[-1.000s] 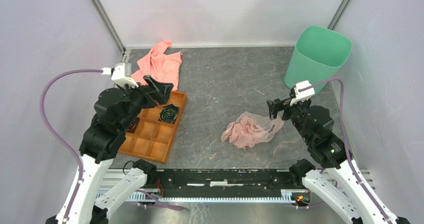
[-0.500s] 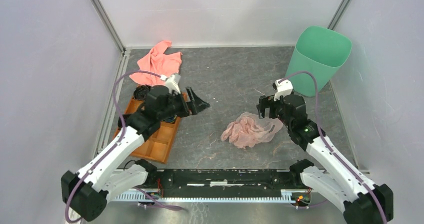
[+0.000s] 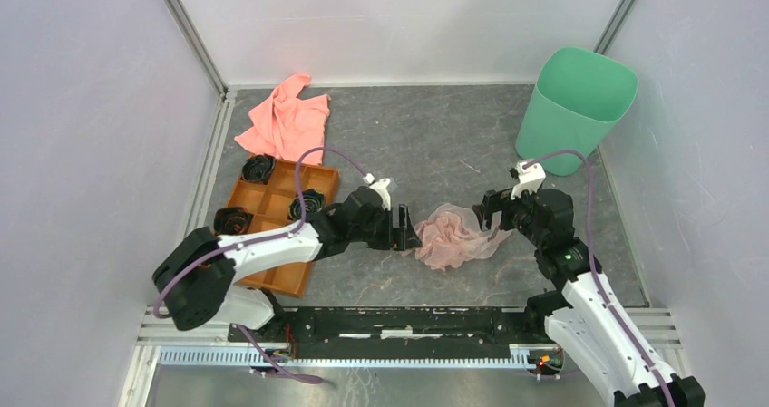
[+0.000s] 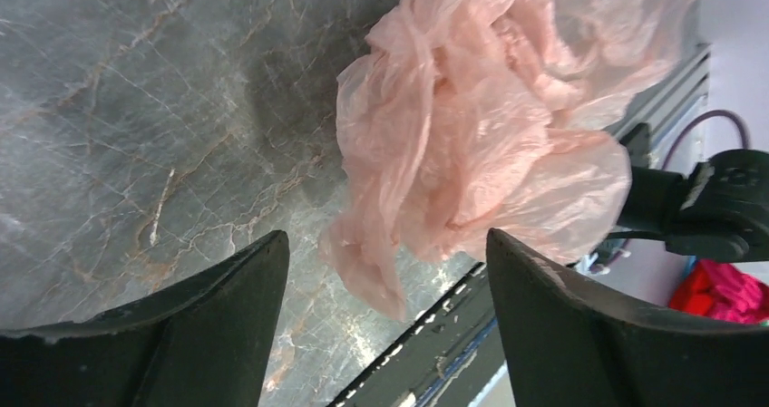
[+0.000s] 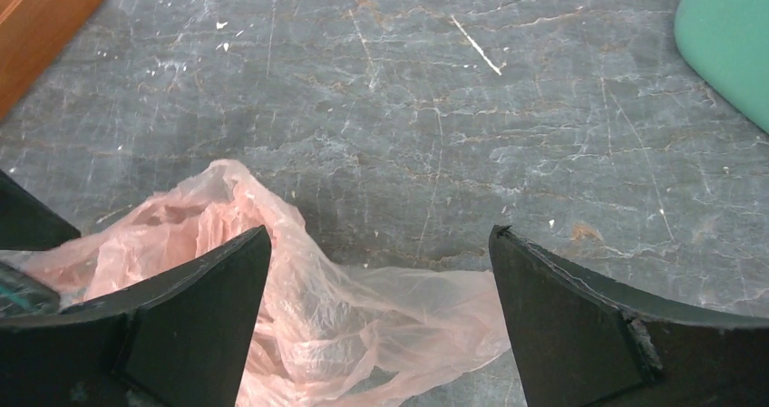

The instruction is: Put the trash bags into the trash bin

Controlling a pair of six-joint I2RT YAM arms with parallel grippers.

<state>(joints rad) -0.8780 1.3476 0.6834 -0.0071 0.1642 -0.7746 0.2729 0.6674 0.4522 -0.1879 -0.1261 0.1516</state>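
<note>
The crumpled translucent pale pink trash bag (image 3: 451, 236) lies on the grey table near the front centre. It also shows in the left wrist view (image 4: 472, 126) and the right wrist view (image 5: 299, 307). My left gripper (image 3: 405, 233) is open at the bag's left edge, its jaws wide apart around the bag's near end (image 4: 388, 244). My right gripper (image 3: 491, 213) is open at the bag's right edge, low over it (image 5: 376, 235). The mint-green trash bin (image 3: 575, 108) stands upright at the back right, and its side shows in the right wrist view (image 5: 728, 40).
An orange compartmented tray (image 3: 274, 228) with black rosette-shaped pieces sits at the left. A salmon-pink cloth (image 3: 286, 121) lies at the back left. Enclosure walls close in the back and both sides. The metal rail (image 3: 399, 321) runs along the front edge.
My left arm swung from over the tray rightward and down to the bag's left edge. My right gripper lowered and came down at the bag's right edge. The bag has not moved.
</note>
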